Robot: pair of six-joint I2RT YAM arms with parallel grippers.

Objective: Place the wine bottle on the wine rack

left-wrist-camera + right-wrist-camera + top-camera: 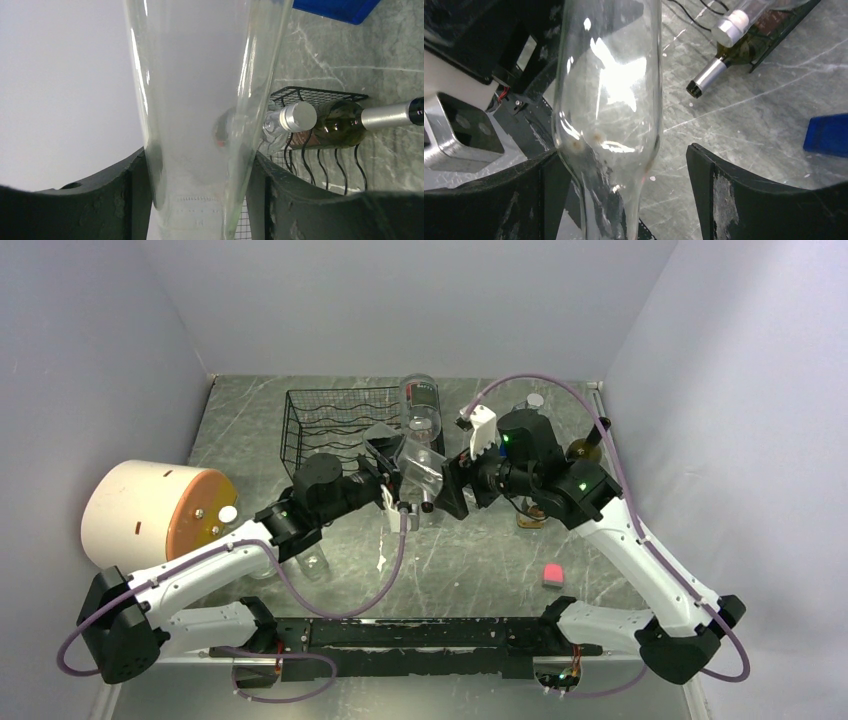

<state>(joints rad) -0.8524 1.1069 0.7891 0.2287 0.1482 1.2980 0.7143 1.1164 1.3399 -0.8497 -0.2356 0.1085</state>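
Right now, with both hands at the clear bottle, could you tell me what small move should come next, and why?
Probably close the right hand on the wine bottle. Its jaws stand open with a gap beside the glass, while the left hand is clamped on it, and the wine rack lies on the left arm's side.

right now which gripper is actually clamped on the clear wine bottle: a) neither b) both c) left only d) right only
c: the left gripper has both fingers pressed against the clear wine bottle, while the right gripper stands open around it with a gap at one finger.
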